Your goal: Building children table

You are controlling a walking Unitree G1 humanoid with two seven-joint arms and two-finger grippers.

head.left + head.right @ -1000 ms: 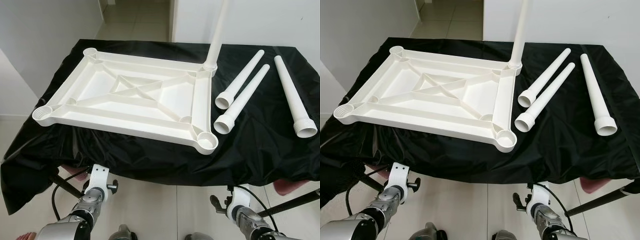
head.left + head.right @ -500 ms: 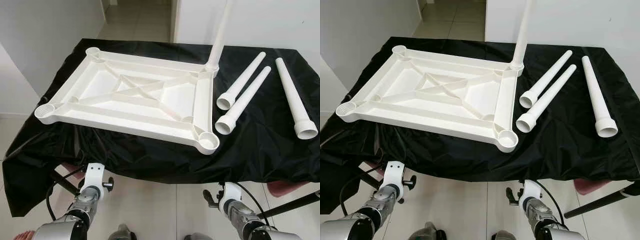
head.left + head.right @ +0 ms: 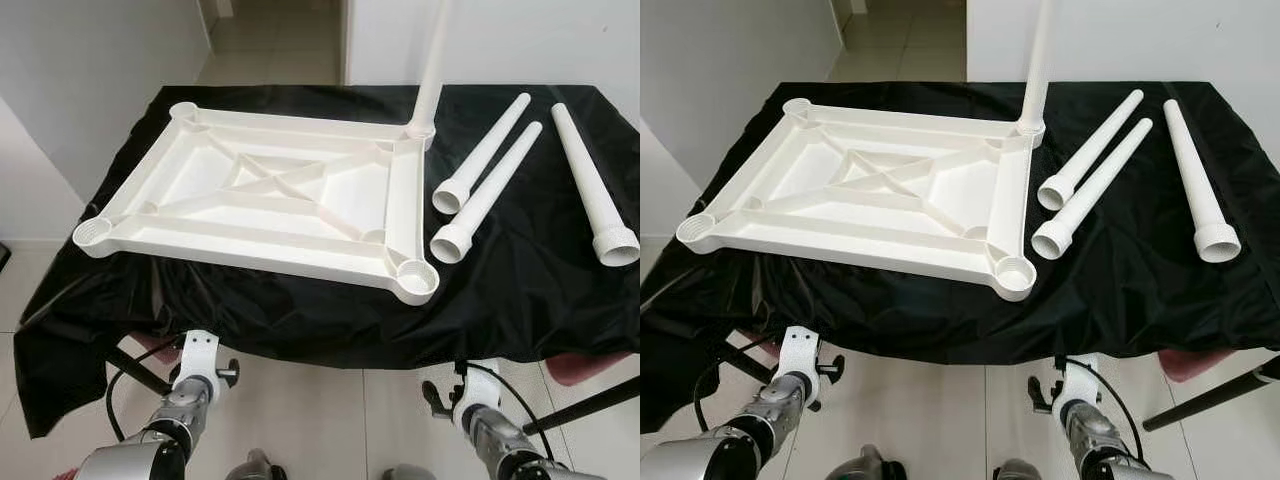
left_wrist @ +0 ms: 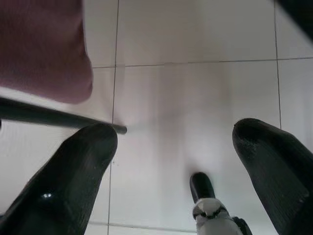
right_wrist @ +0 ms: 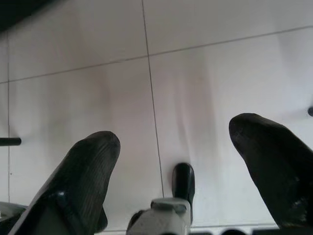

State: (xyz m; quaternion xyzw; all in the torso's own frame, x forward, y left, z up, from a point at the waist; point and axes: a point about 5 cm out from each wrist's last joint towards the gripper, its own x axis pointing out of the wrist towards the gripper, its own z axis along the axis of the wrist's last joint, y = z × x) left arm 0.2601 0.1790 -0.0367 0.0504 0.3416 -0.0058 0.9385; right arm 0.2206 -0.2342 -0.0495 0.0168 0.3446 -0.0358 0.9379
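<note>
The left arm [image 3: 185, 400] hangs low in front of the table, below the edge of the black cloth [image 3: 300, 320]; in the left wrist view the left gripper [image 4: 173, 166] has its 2 black fingers [image 4: 73, 171] wide apart with nothing between them, over a pale tiled floor [image 4: 195, 88]. On the cloth lies the white table top [image 3: 260, 200], upside down, with its ribs showing and a round socket at each corner; it takes the left and middle part of the cloth. At its far right corner 1 leg [image 3: 432, 70] already stands upright in the socket and goes out of the picture at the top. Just to the right of the table top lie 2 loose legs [image 3: 485, 170] side by side, near each other, wide ends toward the robot; further right, apart from them, lies a 3rd leg [image 3: 590, 175], also with the wide end toward the robot. The right arm [image 3: 485, 425] hangs low too; the right gripper [image 5: 173, 161] is spread wide and holds nothing, above the same floor.
</note>
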